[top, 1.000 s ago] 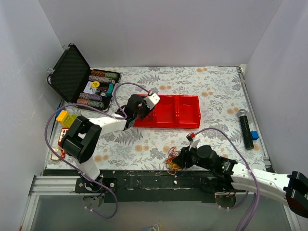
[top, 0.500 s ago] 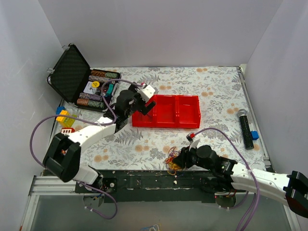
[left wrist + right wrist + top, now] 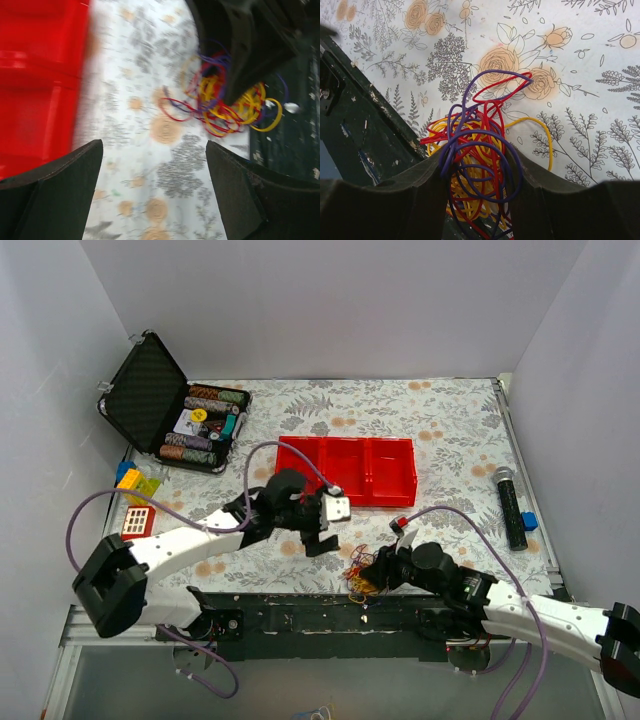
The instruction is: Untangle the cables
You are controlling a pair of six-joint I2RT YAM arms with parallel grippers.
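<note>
The cables (image 3: 479,131) are a tangled bunch of thin yellow, red and purple strands at the table's near edge. They also show in the top view as cables (image 3: 357,575) and in the left wrist view as cables (image 3: 225,107). My right gripper (image 3: 476,165) is part open around the bunch, with strands packed between its two fingers and loops spilling out ahead. In the top view the right gripper (image 3: 369,569) sits on the bunch. My left gripper (image 3: 325,530) hovers a little left of and beyond it. The left gripper (image 3: 154,147) is open, with only tablecloth between its fingers.
A red three-compartment tray (image 3: 350,472) lies mid-table, behind the left gripper. An open black case (image 3: 148,400) of poker chips stands at the far left. Toy blocks (image 3: 136,486) lie at the left edge. A microphone (image 3: 511,506) and a blue block (image 3: 529,521) lie at the right.
My left arm has swung from the red tray's left end toward the near edge and the cables, and its jaws have opened wide. The right gripper has stayed on the bunch.
</note>
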